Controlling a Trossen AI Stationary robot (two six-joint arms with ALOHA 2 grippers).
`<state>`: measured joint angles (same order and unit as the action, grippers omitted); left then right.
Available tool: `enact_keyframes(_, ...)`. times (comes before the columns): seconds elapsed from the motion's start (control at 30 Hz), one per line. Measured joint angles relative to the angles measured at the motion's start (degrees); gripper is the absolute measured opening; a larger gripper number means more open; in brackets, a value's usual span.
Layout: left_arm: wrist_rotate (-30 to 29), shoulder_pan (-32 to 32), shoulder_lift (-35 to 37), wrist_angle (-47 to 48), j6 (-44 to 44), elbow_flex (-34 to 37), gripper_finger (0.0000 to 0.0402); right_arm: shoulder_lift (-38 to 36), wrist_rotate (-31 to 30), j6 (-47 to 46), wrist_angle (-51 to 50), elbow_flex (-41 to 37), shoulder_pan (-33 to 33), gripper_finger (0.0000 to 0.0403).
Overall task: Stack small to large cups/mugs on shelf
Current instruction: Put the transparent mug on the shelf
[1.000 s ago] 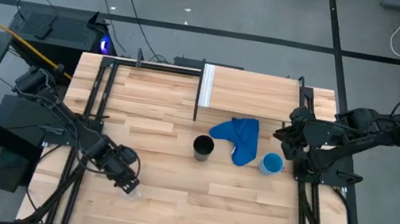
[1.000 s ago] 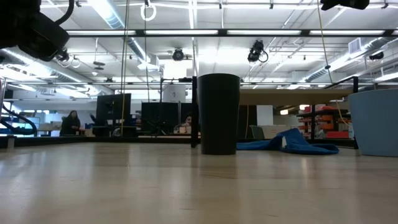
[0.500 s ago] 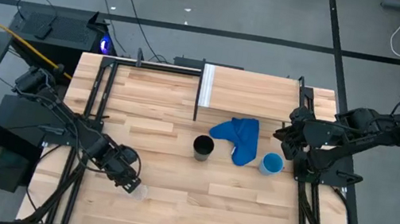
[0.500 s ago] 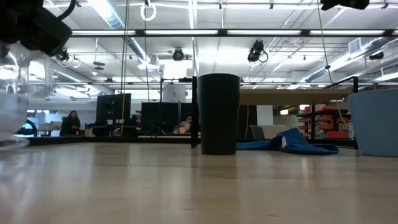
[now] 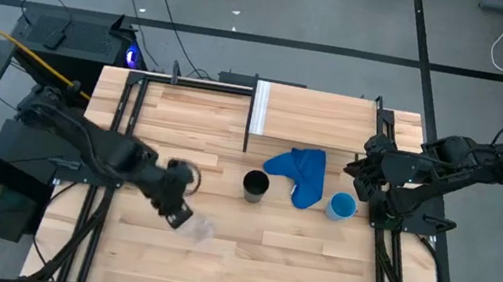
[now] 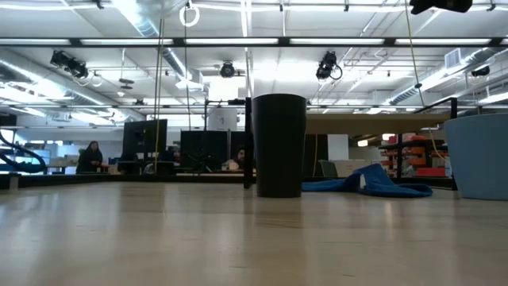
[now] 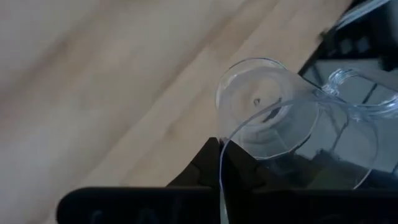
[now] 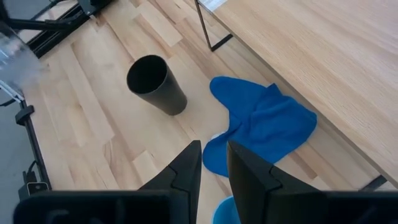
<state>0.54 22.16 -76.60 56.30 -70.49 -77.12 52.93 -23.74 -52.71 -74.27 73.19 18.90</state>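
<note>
We see the left gripper [image 5: 181, 213] clamped on the clear glass [image 7: 267, 112], lifted, probably just left of the black tumbler [image 5: 256, 184]. Right gripper [image 8: 214, 163] nearly closed, empty, by the blue cup [image 5: 341, 208]. Shelf [image 5: 330, 121] beyond.

You're looking at a clear, glossy glass [image 7: 273, 112] and a matt black tumbler [image 5: 256, 184]. The table [image 5: 313, 262] is smooth pale wood planks. The blue cloth [image 8: 264, 127] looks soft and matt.

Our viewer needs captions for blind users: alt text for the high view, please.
The left gripper carries a clear glass over the wooden table. A black tumbler, blue cloth and blue cup sit before the shelf.
</note>
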Motion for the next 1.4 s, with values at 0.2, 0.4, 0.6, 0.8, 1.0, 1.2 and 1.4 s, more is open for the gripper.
enact_keyframes(0.2, -2.9, -7.3, -4.1, 7.7, 13.3, -17.1, 0.0006, 0.0, 0.0, -3.3, -4.7, 0.0, 0.0, 0.0084)
enact_keyframes(0.4, -2.9, -12.7, -13.7, 15.2, 25.2, -35.9, 0.0008, 0.0, 0.4, -4.6, -6.6, 0.0, 0.0, 0.0084)
enact_keyframes(0.6, -2.9, -15.9, -25.1, 19.6, 33.6, -52.2, 0.0009, -0.2, 0.4, -7.5, -10.2, 0.0, 0.0, 0.0084)
enact_keyframes(0.8, 0.7, -18.2, -33.1, 18.3, 37.9, -55.8, 0.0006, -0.8, 0.3, -10.4, -14.6, 0.0, 0.0, 0.0084)
enact_keyframes(1.0, 1.8, -19.0, -40.8, 16.9, 38.4, -55.2, 0.0006, -1.2, -0.4, -10.4, -14.9, 0.0, 0.0, 0.0084)
enact_keyframes(1.2, 2.8, -17.2, -47.9, 14.9, 39.7, -55.3, 0.0008, -1.1, -0.7, -10.3, -14.9, 0.0, 0.0, 0.0084)
enact_keyframes(1.4, 2.7, -15.5, -53.4, 14.6, 39.9, -55.2, 0.0008, -1.1, -0.7, -10.3, -14.9, 0.0, 0.0, 0.0084)
